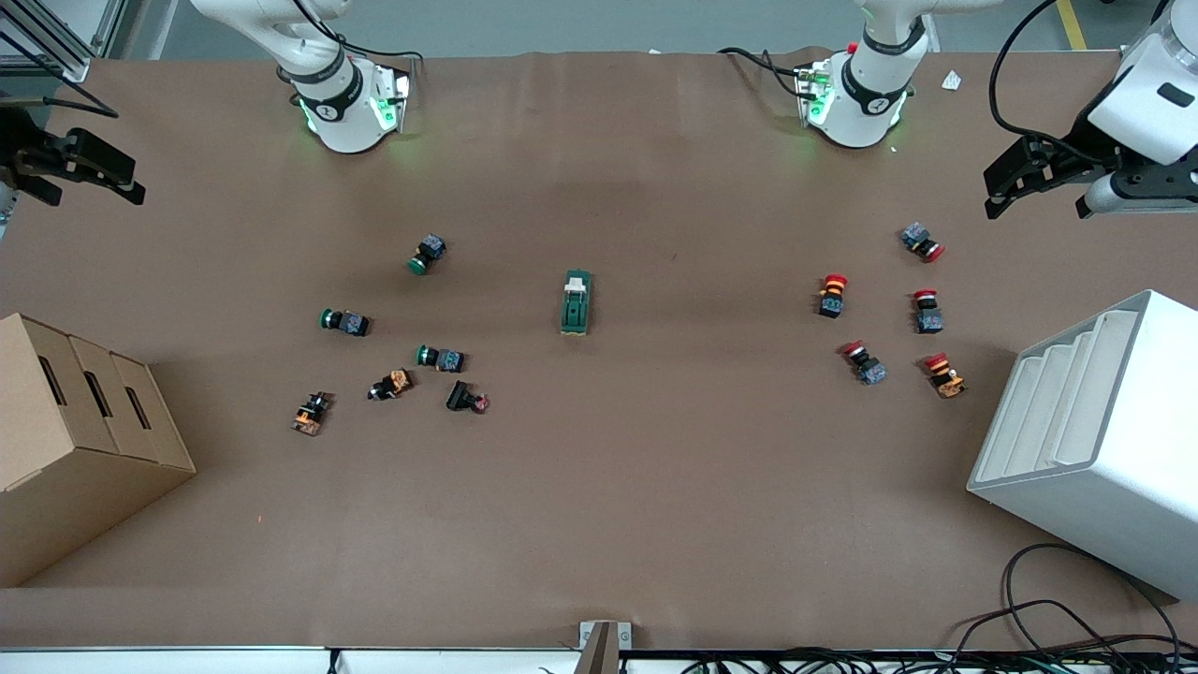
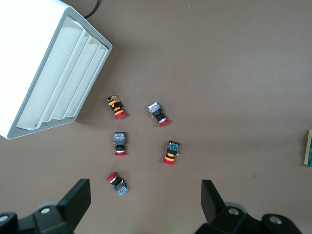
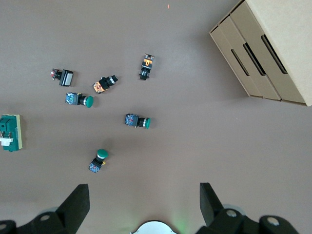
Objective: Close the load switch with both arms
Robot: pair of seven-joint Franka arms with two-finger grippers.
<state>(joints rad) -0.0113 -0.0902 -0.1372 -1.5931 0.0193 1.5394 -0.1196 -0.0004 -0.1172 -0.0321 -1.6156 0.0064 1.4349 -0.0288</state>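
The load switch [image 1: 577,302], a dark green oblong block with a cream lever piece at its end toward the robots, lies flat at the middle of the table. It shows at the edge of the left wrist view [image 2: 309,147] and of the right wrist view [image 3: 10,132]. My left gripper [image 1: 1006,187] hangs high over the left arm's end of the table, open and empty [image 2: 145,202]. My right gripper [image 1: 98,187] hangs high over the right arm's end, open and empty [image 3: 144,204]. Both are well away from the switch.
Several red pushbuttons [image 1: 832,294] lie toward the left arm's end beside a white slotted bin [image 1: 1095,440]. Green and orange pushbuttons [image 1: 440,358] lie toward the right arm's end, near a cardboard box [image 1: 65,440]. Cables [image 1: 1058,637] run along the edge nearest the camera.
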